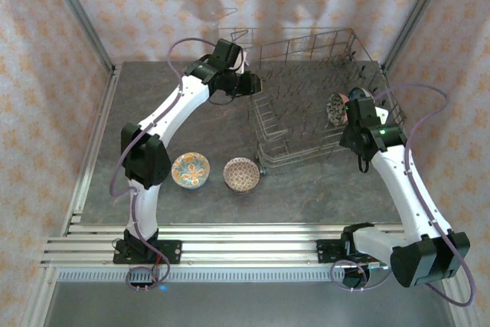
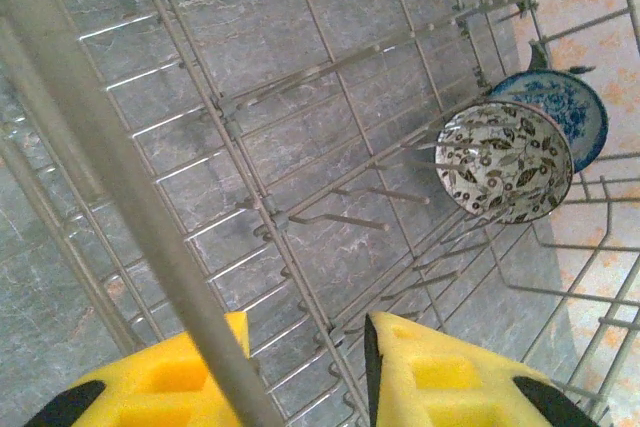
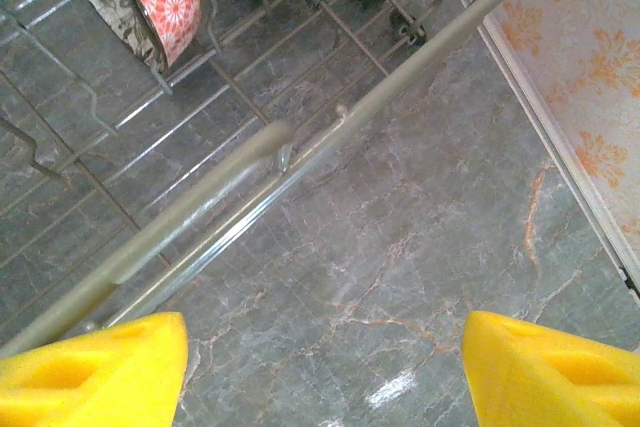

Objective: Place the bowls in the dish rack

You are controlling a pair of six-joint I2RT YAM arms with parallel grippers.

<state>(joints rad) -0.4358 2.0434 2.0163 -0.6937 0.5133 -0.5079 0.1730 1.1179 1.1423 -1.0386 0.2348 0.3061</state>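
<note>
Left gripper [image 2: 305, 372] sits at the left rim of the dish rack [image 1: 306, 59], with a thick rim wire running along the inner edge of one finger. The jaws are part-closed with a gap, and I cannot tell if they clamp the wire. Right gripper [image 3: 325, 372] is spread wide and empty over the table [image 1: 153, 97], just outside the rack's front rim. A leaf-patterned bowl [image 2: 505, 162] and a blue-white bowl [image 2: 570, 107] stand on edge among tines at the rack's right end, while an orange-teal bowl [image 1: 191, 170] and a brown-pink bowl [image 1: 241, 174] sit upright on the table, near each other but apart.
</note>
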